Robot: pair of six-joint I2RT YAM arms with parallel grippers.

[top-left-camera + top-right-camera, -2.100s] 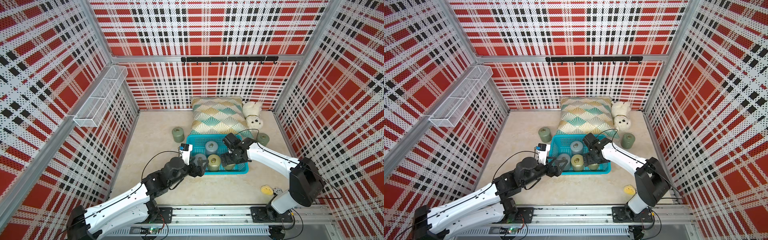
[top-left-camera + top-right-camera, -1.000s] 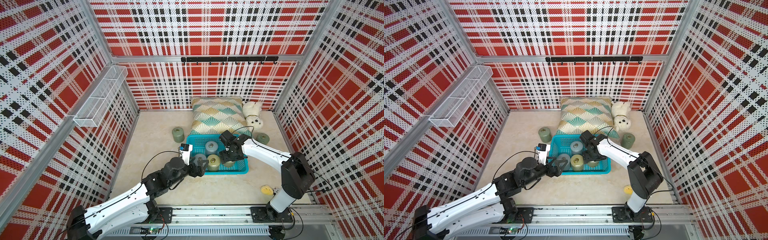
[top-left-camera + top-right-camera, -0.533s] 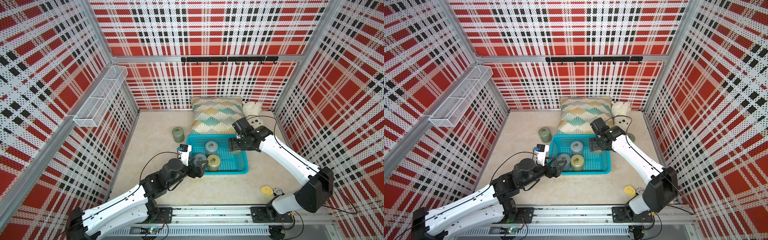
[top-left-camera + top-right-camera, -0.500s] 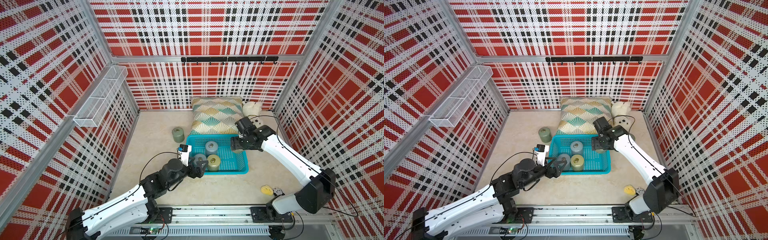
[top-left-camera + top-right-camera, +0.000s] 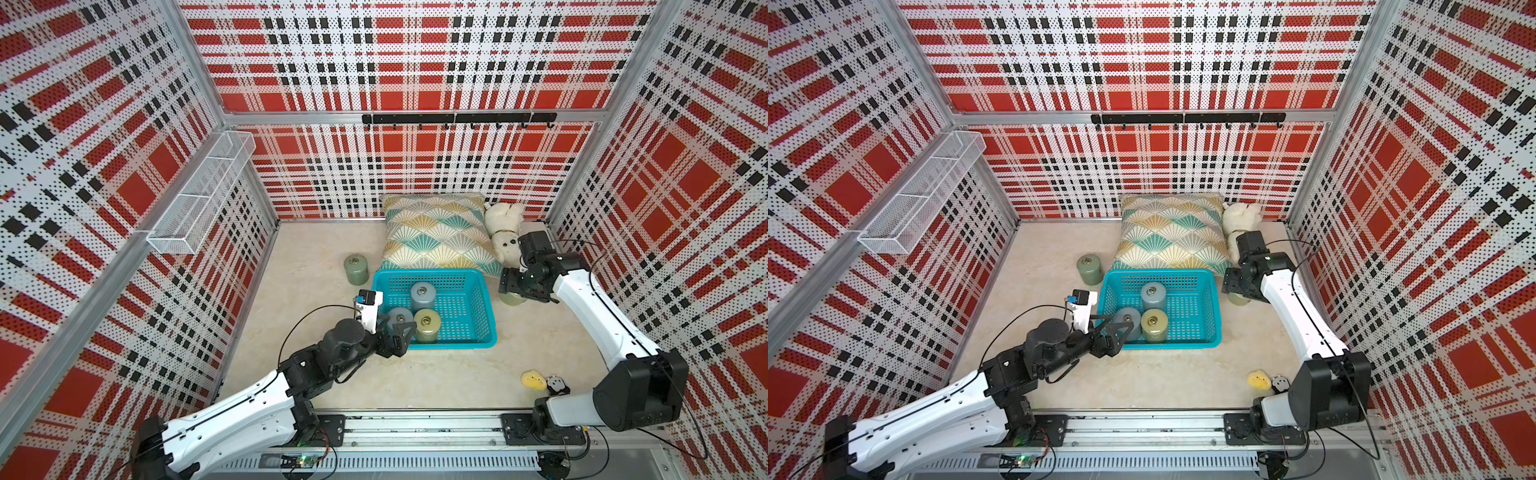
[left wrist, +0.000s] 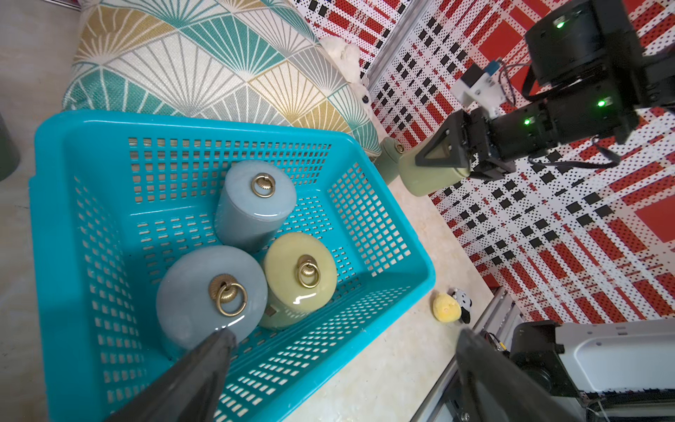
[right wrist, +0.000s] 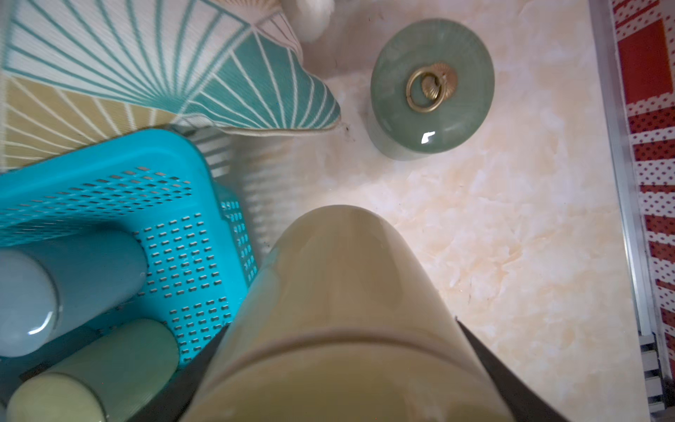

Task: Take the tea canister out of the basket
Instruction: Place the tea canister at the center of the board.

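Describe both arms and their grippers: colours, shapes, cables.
Left arm and right arm: white shells between black joints, thin black cables looping alongside. Left gripper and right gripper are black, with triangular open-framed fingers. A white, blue-tagged camera mount sits on the left wrist; green lights dot the right.

place: robot lab cell | cues: plaid perforated walls (image 5: 415,62); aluminium frame (image 5: 291,118); arm base rail (image 5: 415,424)

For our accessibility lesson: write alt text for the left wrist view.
The right gripper holds a pale green tea canister outside the turquoise basket, near a patterned cushion. Two grey-blue canisters and one yellow-green canister stand in the basket; the left gripper is open.
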